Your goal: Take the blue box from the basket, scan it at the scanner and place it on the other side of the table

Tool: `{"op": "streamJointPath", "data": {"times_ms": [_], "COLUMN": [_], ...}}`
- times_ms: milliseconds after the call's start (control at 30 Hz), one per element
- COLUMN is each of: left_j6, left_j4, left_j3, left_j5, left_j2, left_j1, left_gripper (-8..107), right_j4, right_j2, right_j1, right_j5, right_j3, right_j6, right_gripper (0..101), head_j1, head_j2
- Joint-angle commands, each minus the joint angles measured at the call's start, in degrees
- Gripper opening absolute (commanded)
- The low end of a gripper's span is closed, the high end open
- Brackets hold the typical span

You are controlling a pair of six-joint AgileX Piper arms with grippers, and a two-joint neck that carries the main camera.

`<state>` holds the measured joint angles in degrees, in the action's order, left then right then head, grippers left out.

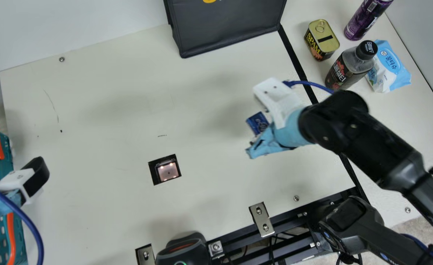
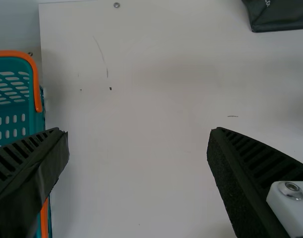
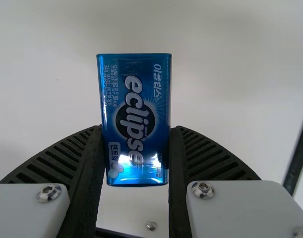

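Smooth cream tabletop (image 1: 109, 110), ribbed right pincer (image 1: 264, 126) tight around glossy, rectangular blue box (image 3: 136, 119), left pincer (image 1: 14, 200) spread wide.

The box (image 3: 136, 119) is in the right gripper (image 1: 261, 129), over the table (image 1: 109, 103). Ahead of that gripper stands the bag (image 1: 227, 27); ahead and right, the tin (image 1: 325, 40), bottle (image 1: 348, 71), drink can (image 1: 365, 18) and wipes (image 1: 391, 68); left, the scanner (image 1: 167, 171). The basket (image 1: 3, 147) lies partly under the left gripper (image 1: 14, 198).
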<state>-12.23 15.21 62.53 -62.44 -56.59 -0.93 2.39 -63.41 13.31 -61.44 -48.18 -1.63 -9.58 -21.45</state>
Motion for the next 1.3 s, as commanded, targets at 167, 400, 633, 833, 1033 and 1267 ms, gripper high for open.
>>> {"op": "streamJointPath", "data": {"times_ms": [167, 400, 633, 833, 1033, 1267], "left_j6": [0.0, 0.0, 0.0, 0.0, 0.0, 0.0], "left_j4": [0.0, 0.0, 0.0, 0.0, 0.0, 0.0], "left_j3": [0.0, 0.0, 0.0, 0.0, 0.0, 0.0], "left_j5": [0.0, 0.0, 0.0, 0.0, 0.0, 0.0], "left_j2": [0.0, 0.0, 0.0, 0.0, 0.0, 0.0], "left_j1": [0.0, 0.0, 0.0, 0.0, 0.0, 0.0], "left_gripper": [90, 90, 90, 90, 90, 90], "right_j4": [2.12, 4.07, 5.35, 6.38, 7.13, 7.37], "right_j2": [7.46, 10.03, 8.45, 4.88, 0.03, -5.31], "right_j1": [-19.02, -35.04, -50.69, -62.05, -70.6, -75.6], "right_j5": [-5.19, -8.27, -8.09, -6.29, -3.59, 0.29], "right_j3": [2.35, 3.56, 4.05, 3.66, 2.7, 2.02], "right_j6": [14.76, 26.64, 39.04, 48.99, 57.61, 64.22], "right_gripper": [0, 0, 0, 0, 0, 0], "head_j1": [1.66, 1.66, 1.66, 1.66, 1.66, 1.66], "head_j2": [-0.13, -0.13, -0.13, -0.13, -0.13, -0.13]}}
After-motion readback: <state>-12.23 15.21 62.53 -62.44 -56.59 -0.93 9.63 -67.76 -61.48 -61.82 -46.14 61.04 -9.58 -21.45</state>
